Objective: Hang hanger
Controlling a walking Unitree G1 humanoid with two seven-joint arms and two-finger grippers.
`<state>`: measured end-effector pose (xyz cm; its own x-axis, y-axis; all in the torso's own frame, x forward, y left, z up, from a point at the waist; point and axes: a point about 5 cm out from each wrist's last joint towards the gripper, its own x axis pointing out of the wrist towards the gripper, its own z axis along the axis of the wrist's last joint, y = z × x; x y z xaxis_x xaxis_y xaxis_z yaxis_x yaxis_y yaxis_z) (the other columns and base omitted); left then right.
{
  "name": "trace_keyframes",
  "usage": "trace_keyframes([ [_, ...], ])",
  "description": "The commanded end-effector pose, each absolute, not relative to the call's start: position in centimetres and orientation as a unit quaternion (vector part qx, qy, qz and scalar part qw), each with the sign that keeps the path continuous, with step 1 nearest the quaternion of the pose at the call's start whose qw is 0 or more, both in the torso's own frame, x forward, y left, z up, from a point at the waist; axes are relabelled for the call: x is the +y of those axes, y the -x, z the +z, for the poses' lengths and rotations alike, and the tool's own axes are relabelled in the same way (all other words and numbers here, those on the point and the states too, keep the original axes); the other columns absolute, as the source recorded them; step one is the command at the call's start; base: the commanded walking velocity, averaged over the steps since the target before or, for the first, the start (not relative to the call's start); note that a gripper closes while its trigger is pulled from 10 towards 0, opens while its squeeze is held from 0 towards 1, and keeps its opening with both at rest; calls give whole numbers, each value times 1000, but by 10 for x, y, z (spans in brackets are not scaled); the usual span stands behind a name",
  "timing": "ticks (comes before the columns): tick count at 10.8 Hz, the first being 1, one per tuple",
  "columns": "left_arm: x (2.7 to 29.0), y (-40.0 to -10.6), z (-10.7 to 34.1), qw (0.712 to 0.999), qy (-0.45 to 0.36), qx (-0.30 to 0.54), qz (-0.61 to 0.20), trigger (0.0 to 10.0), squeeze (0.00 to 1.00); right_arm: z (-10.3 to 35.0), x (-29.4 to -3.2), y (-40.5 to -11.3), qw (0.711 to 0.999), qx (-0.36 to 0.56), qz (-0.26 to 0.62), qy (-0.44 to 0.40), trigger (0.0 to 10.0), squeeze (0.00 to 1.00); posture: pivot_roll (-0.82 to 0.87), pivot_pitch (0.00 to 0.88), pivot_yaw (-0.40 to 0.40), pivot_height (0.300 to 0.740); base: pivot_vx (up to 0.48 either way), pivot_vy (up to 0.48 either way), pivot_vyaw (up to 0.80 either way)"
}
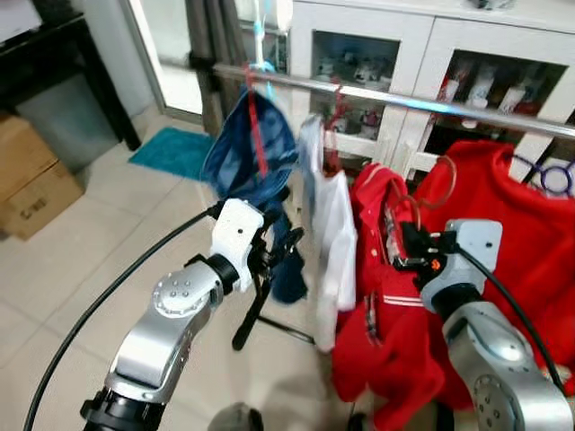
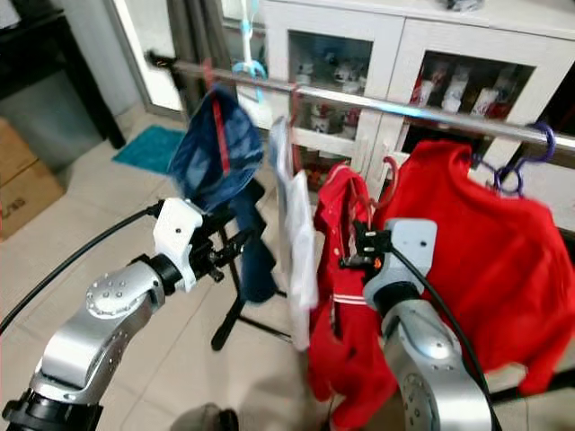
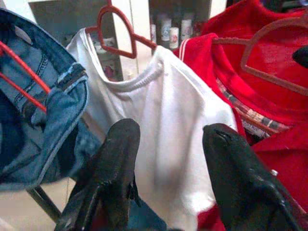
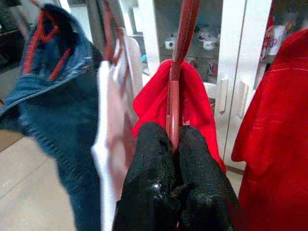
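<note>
- Left eye view: A silver rail (image 1: 431, 101) ran across the scene in front of a white cabinet (image 1: 404, 54). Already hanging on it were blue jeans (image 1: 252, 162), a white shirt (image 1: 332, 229) and a large red top (image 1: 517, 233). The right gripper (image 1: 402, 244) held a red hanger (image 1: 429, 184) carrying a red garment (image 1: 382, 305), its hook raised but below the rail, between the white shirt and the red top. The left gripper (image 1: 274, 260) hovered beside the jeans.
- Right eye view: The same scene from the other eye. The hanger's hook (image 2: 388, 171) sat just under the rail and did not appear to be over it.
- Left wrist view: The left gripper's two black fingers (image 3: 115, 168) were spread apart, holding nothing, and pointed at the white shirt.
- Right wrist view: The right gripper's fingers (image 4: 154, 163) were pressed together, pinching the hanger's red neck at the garment's collar.
- Doing the step well, as a judgement: the hook likely needed lifting clear above the rail, into the gap between the shirt and the red top, then lowering until it seated before the pinch was released. The garment's swinging weight could twist the hook, so a slow lift seemed wise.
</note>
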<state>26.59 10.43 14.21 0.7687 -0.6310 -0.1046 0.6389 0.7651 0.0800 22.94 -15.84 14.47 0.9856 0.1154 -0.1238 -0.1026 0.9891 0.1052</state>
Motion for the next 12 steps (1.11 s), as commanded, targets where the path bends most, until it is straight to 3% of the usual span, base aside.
trace_keyframes([
  [1, 106, -265, 141, 940, -59, 40, -334, 10000, 0, 152, -158, -229, 996, 42, 56, -48, 0, 0, 9, 9, 46, 740, -251, 0, 0],
  [7, 107, -265, 141, 940, -58, 39, -335, 10000, 0, 152, -155, -230, 996, 43, 67, -44, 0, 0, 9, 7, 45, 740, -251, 0, 0],
  [10, 105, -268, 142, 938, -62, 41, -338, 10000, 0, 155, -152, -232, 995, 36, 81, -42, 0, 0, 11, 4, 50, 740, 0, 0, 0],
  [11, 105, -271, 142, 939, -40, 50, -337, 10000, 141, 160, -150, -233, 994, 29, 102, -36, 0, 0, 12, 2, 52, 740, 0, 0, 0],
  [12, 104, -278, 143, 942, -47, 47, -329, 10000, 1000, 164, -146, -234, 991, 19, 131, -31, 0, 0, 13, 0, 53, 740, 0, 0, 0],
])
